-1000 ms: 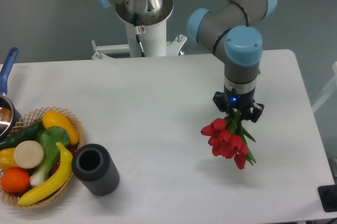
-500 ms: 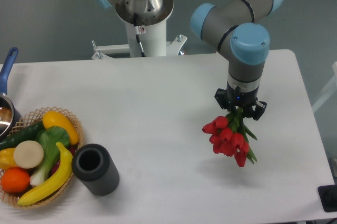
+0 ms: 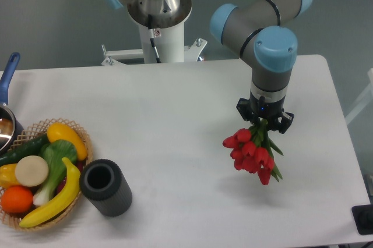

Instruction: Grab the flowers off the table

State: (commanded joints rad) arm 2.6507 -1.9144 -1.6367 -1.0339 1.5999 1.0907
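1. My gripper (image 3: pixel 264 124) is clenched on the stems of the flowers (image 3: pixel 252 153); the red buds hang under it, toward 7 o'clock, and some green leaves stick out toward 5 o'clock.

2. The flowers are not on the table (image 3: pixel 175 120) now. A soft shadow lies on the white surface below them, apart from the buds, so I judge the bunch is in the air, over the right part of the table, at about 3 o'clock from its middle.

3. What has just changed: compared with half a second ago, my wrist and the bunch moved only a very little, slightly toward 9 o'clock. Compared with one second ago, they sit a little toward 3 o'clock. I think the lift itself is already done and I am only holding or making small corrections.

4. For the task this means the pick-up looks complete, if the grip stays firm.

5. The basket (image 3: pixel 81 134) with fruit and the dark cylinder (image 3: pixel 105 188), at 8 o'clock, did not move.
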